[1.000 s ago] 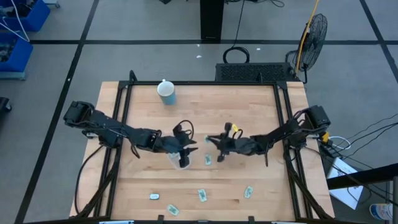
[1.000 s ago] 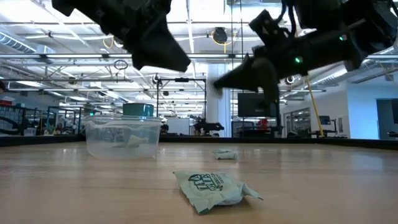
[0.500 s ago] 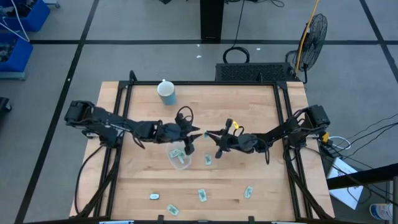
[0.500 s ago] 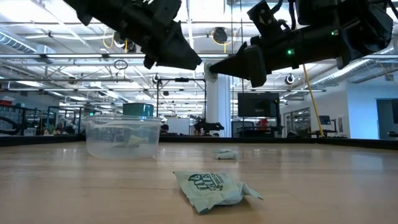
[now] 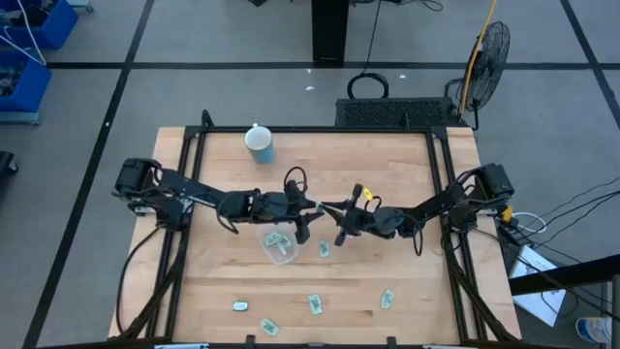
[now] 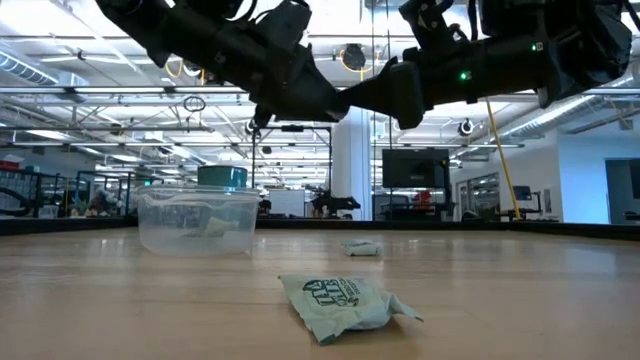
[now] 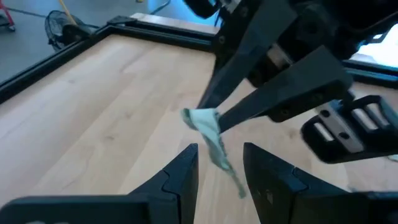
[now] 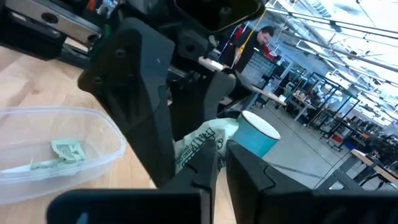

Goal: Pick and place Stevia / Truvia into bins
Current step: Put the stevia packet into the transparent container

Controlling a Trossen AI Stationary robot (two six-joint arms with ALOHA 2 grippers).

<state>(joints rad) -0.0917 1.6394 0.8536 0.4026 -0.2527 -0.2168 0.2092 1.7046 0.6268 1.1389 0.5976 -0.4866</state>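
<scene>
Now a handover in mid-air is being prepared above the table (image 5: 387, 165). One Stevia sachet (image 7: 208, 124) is pinched at its upper end by the right gripper (image 8: 219, 148), whose fingers are closed tight on it, and its crumpled lower end is left hanging free. The left gripper (image 7: 221, 163) is held open just beneath it, one finger on each side of the dangling paper, with nothing grasped as yet.

Compared with a second ago, the left gripper has been lifted away from the clear bin (image 8: 106, 134), over which it was hanging, and has been brought across to meet the right one. The right gripper has meanwhile been raised and turned towards it, so that the two tips are now almost touching beside the bin.

At least one sachet (image 8: 67, 149) can already be seen lying inside the bin. Several more are scattered on the wood: one near the bin (image 5: 324, 249), and four along the near edge (image 5: 315, 304), one of them shown large in the low view (image 6: 345, 300). The task is therefore judged to be at an early stage.

Next, the left fingers would probably have to be closed on the hanging end before the right grip is released; otherwise the light packet could be dropped outside the bin.
</scene>
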